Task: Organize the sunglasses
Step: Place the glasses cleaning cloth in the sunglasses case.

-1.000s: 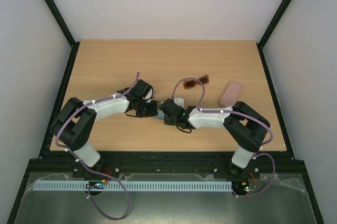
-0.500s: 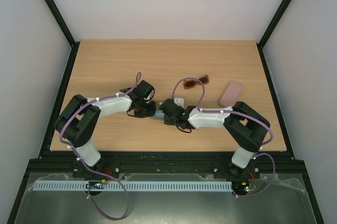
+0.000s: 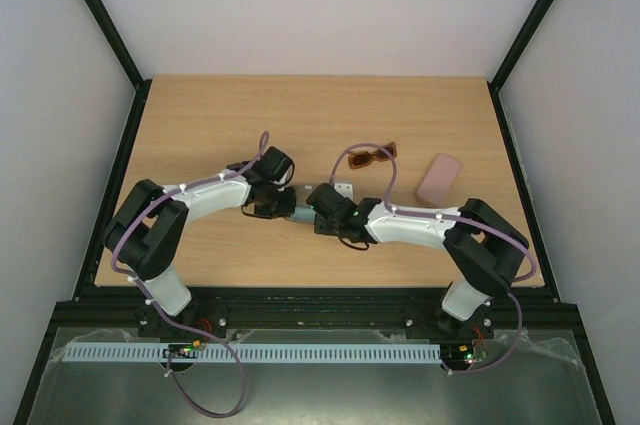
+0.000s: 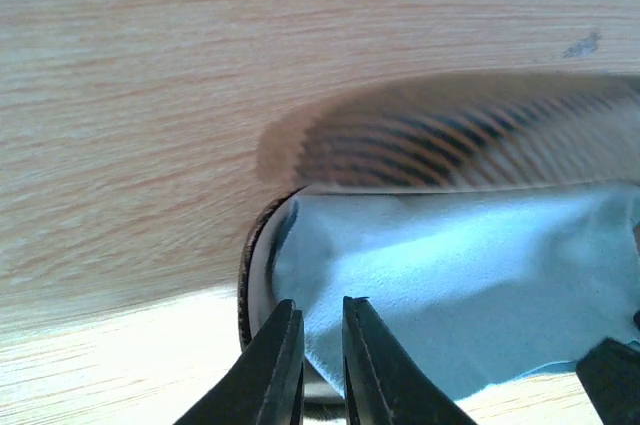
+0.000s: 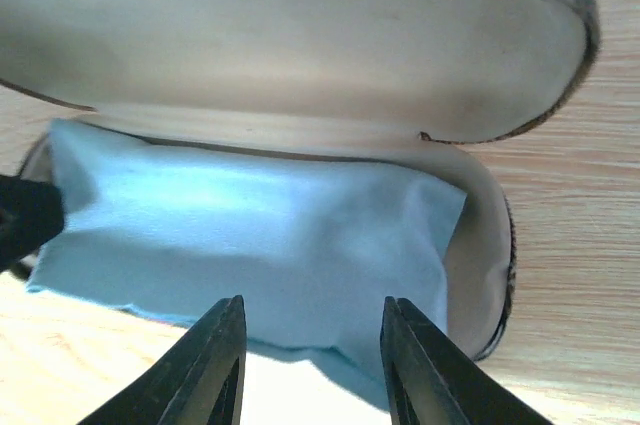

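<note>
Right gripper (image 5: 312, 307) hangs with jaws spread and empty over the blue cloth (image 5: 250, 235). Left gripper (image 4: 320, 307) shows just a sliver of gap, clamping nothing I can make out. Reddish-brown sunglasses (image 3: 372, 156) lie on the table (image 3: 200, 115) just beyond the arms, untouched; the wire pair I can't find. This looks like case prep: open case (image 5: 300, 55), cloth bunched inside. Next calls for a reach to the frames. Wrist views give lining and cloth; only the overhead shows the sunglasses and pink case (image 3: 440, 177).
</note>
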Controlling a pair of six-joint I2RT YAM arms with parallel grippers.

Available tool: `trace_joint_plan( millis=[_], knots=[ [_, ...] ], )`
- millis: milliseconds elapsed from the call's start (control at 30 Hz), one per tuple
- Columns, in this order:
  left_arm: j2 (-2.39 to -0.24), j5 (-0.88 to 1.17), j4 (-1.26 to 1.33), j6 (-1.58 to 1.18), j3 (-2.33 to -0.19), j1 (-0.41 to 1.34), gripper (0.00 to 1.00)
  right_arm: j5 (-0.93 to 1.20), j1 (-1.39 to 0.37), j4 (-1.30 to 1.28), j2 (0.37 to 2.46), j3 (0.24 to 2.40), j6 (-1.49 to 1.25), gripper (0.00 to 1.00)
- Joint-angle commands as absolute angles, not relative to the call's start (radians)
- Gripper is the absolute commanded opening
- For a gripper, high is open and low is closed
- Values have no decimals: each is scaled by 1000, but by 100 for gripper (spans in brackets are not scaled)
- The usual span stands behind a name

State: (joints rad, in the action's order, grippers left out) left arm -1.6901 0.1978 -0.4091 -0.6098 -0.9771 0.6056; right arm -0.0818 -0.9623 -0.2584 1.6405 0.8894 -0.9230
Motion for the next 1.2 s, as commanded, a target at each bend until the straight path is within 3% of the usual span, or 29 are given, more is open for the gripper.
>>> trace_joint_plan(
  millis=[0,400,700,867,967,1167],
  knots=[
    [-1667,205,-445,-594,-1013,601,15,-89,-961,-299,1576,915,-915,37],
    [-1669,181,-468,-582,-1056,599,16,-216,-934,-312,1460,902,-967,37],
    [-1686,162,-490,-566,-1096,586,17,-315,-807,-353,1362,890,-982,37],
    [-1677,137,-508,-563,-1110,578,17,-278,-682,-341,1387,905,-945,40],
    [-1655,115,-518,-567,-1114,574,18,-241,-598,-299,1431,915,-949,50],
    [-1558,88,-531,-584,-1095,574,21,-73,-406,-181,1593,978,-997,52]
  ],
)
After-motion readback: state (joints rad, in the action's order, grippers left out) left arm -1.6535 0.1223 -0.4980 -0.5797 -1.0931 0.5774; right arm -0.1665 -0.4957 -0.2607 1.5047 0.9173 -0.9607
